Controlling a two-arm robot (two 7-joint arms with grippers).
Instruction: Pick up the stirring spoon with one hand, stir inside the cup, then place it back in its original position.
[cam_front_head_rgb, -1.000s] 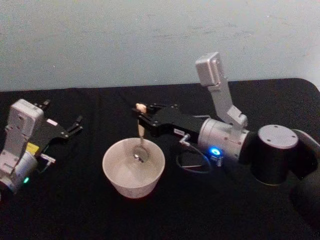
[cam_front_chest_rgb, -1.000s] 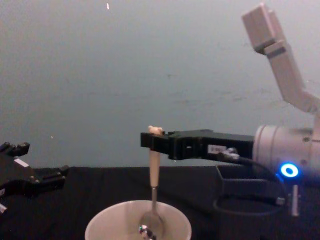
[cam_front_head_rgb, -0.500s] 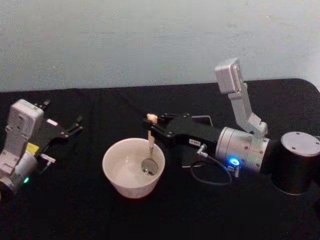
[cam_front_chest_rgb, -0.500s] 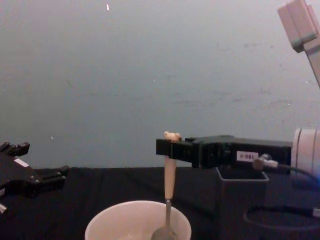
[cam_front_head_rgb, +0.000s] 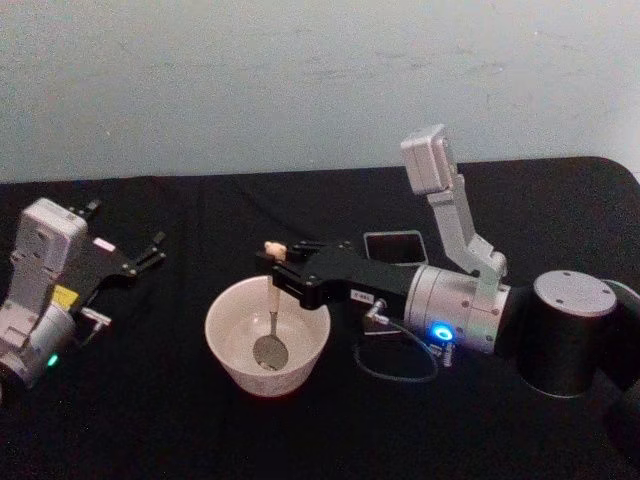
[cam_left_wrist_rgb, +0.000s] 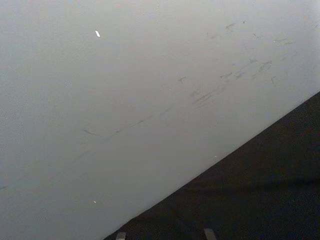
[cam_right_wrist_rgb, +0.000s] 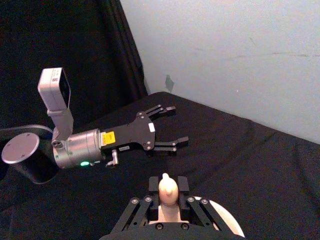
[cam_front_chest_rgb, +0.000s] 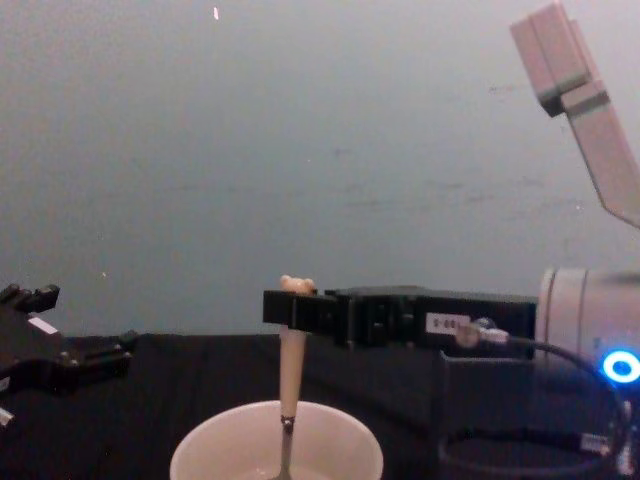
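Stirring spoon (cam_front_head_rgb: 272, 318) in cup (cam_front_head_rgb: 238, 372), off its rim, in right jaws; left jaws wide

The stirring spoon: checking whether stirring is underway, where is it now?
In the head view, the stirring spoon stands nearly upright inside the cup, its handle held by the right gripper, with the dark grey holder to its right.
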